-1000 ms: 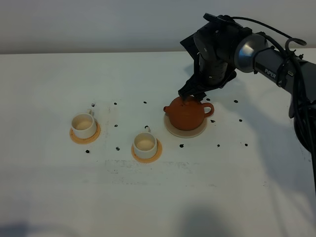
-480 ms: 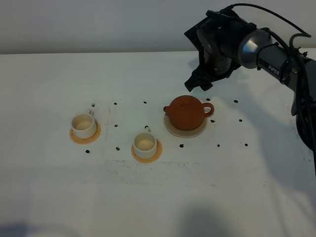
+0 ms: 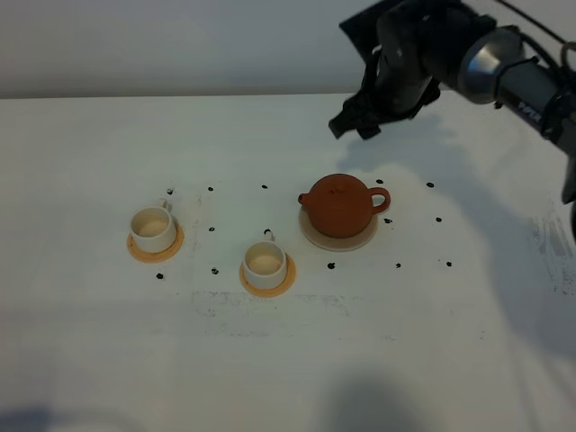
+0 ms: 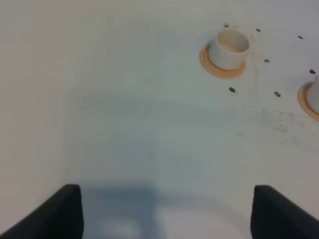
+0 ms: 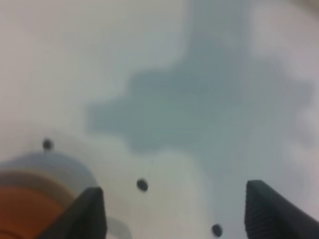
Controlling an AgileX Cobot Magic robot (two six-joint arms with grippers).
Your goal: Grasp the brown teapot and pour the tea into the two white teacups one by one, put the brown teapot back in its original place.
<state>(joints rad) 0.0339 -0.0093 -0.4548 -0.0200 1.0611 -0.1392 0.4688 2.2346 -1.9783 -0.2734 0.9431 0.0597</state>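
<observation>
Brown teapot (image 3: 340, 206) upright on cream saucer (image 3: 337, 245), right of table middle, spout left, handle right, untouched. Left gripper (image 4: 167, 214) over bare table (image 4: 124, 99), fingers apart, holding nothing. Left teacup (image 3: 151, 229) on orange coaster (image 3: 148, 258). Second teacup (image 3: 265, 265) on second coaster (image 3: 266, 290), nearer teapot. Right gripper (image 3: 353, 129) up beyond teapot, clear of it, fingers apart, empty.

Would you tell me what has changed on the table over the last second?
The right tool rose from just over the teapot, up and back, open and empty. The teapot stayed on its saucer, and both cups kept their places.
</observation>
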